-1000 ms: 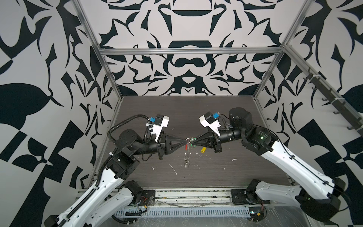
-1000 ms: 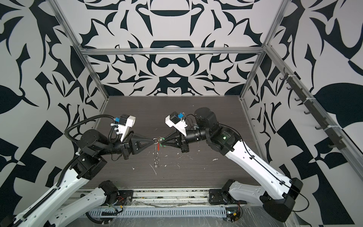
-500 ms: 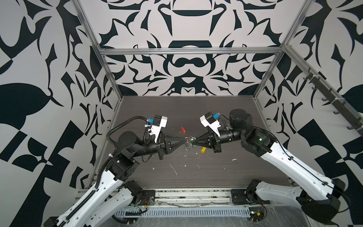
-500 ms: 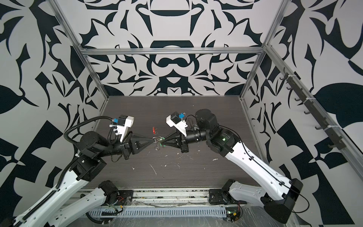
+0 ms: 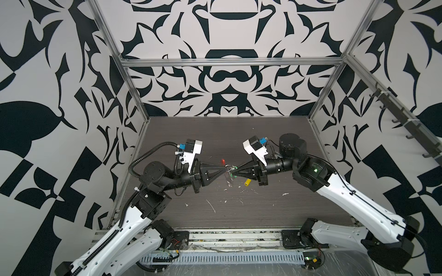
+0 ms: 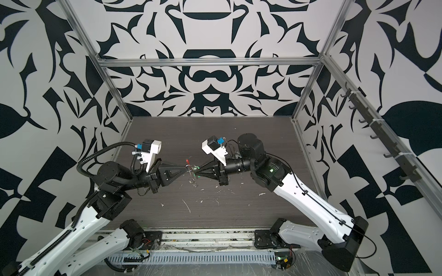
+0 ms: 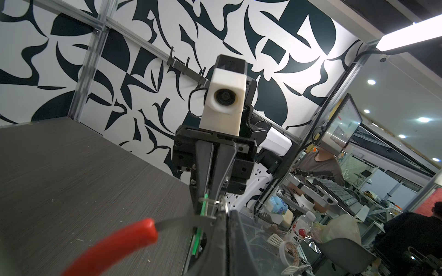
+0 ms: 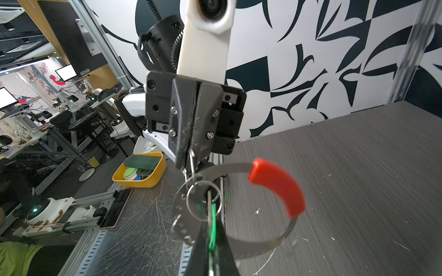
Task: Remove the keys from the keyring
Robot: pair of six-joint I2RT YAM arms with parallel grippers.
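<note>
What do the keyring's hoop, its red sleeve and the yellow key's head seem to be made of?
Keyring hoop: thin flat metal, probably steel, with a brushed grey dull sheen and small punched holes.
Red sleeve: likely a soft plastic or rubber coating; it looks smooth and semi-gloss with rounded ends.
Yellow key head: probably plastic, judging by its flat saturated colour, but it is too small to be sure.

Arms: my left arm [image 5: 136, 227] and right arm [image 5: 354, 198] wear white shells, with black joints.
Grippers: my left gripper [image 5: 225, 168] and right gripper [image 5: 236, 168] are black wedges tapering to points.
Screws: small silver screws [image 8: 210, 135] dot my left gripper's face.
Cameras: a white camera housing [image 5: 196, 148] with a round lens sits on each wrist.
Cable: a black ribbed hose [image 5: 146, 156] on my left arm.
Light: a green dot [image 5: 316, 170] on my right arm.
</note>
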